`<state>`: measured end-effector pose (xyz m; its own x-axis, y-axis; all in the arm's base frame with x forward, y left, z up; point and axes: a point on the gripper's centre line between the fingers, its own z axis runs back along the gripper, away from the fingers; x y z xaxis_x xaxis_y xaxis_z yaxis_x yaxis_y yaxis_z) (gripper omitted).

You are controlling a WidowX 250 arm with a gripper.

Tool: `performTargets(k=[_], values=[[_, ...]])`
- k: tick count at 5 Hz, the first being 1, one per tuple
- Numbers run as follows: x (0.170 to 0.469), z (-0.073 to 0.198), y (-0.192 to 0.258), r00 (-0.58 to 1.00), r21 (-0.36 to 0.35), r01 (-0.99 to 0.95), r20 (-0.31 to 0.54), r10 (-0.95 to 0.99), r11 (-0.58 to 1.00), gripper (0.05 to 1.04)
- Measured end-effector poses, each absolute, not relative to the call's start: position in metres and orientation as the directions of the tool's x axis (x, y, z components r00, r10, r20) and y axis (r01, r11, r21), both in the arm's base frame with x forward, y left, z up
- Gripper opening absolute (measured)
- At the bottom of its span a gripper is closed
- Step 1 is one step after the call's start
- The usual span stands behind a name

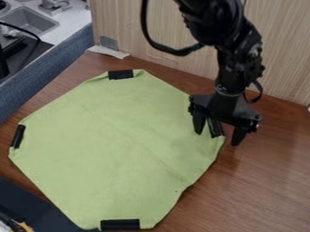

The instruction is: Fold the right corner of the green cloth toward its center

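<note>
Black tape strip (pixel 18 136) on left edge, apparently keeping folded corner down. Green cloth (pixel 115 145) spread nearly flat on wooden tabletop (pixel 266 181), more strips top and bottom. Right strip (pixel 215 128) between fingers of gripper (pixel 216 138), spread wide, nothing clamped; stance seemingly lets them straddle taped edge.

the top edge cuts off my arm (pixel 227 31). from here, my jaws hide part of the black strip (pixel 215 128) on the right side of the cloth (pixel 115 145), which itself covers much of the counter (pixel 260 181). the left edge crops the sink (pixel 30 19) and a dark object (pixel 3 63) that i can't identify. the tap (pixel 53 5) looks blurred to me. in the lower left corner, orange and white bits (pixel 24 226) are cut off and too small to make out.
</note>
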<state>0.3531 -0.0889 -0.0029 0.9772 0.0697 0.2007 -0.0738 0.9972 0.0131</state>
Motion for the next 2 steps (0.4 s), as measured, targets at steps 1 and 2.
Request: performTargets(k=[1,2], values=[[0.3608,-0.0106,-0.0914,0.975,-0.059,-0.080,0.201,0.090,0.995,0.953],[0.3654,-0.0106,-0.0910,0.973,-0.088,-0.084,0.210,0.100,0.993,0.703]])
